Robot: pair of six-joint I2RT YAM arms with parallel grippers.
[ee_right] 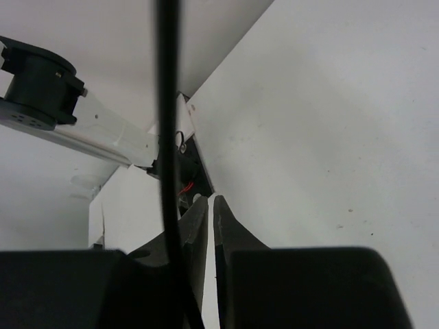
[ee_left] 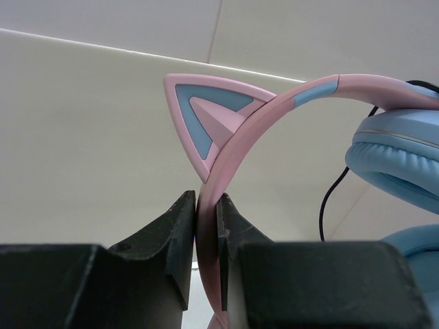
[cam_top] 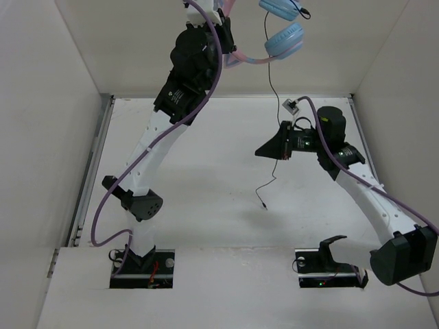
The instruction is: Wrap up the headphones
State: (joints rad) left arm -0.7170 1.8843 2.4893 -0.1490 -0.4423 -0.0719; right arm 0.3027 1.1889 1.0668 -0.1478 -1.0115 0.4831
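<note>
Left wrist: left gripper [ee_left: 206, 199] clamped on headphones [ee_left: 288, 99] | two cups [cam_top: 283, 39], one cable [ee_right: 167, 103] | right gripper [ee_right: 211, 202] almost closed, cable outside

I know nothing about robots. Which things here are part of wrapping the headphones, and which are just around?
In the job: headphones, clamped at the headband by the left gripper; their thin black cable; right gripper, by that cable.
Just there: purple arm cables; white table.

Black two-finger right gripper [ee_right: 210, 202], jaws stood almost touching, thin black headphone cable [ee_right: 164, 103] ran blurred from top to bottom just left of the slit, flat white table surface [ee_right: 329, 137] lay beyond, white arm segment with a black round joint [ee_right: 103, 130] showed upper left.
</note>
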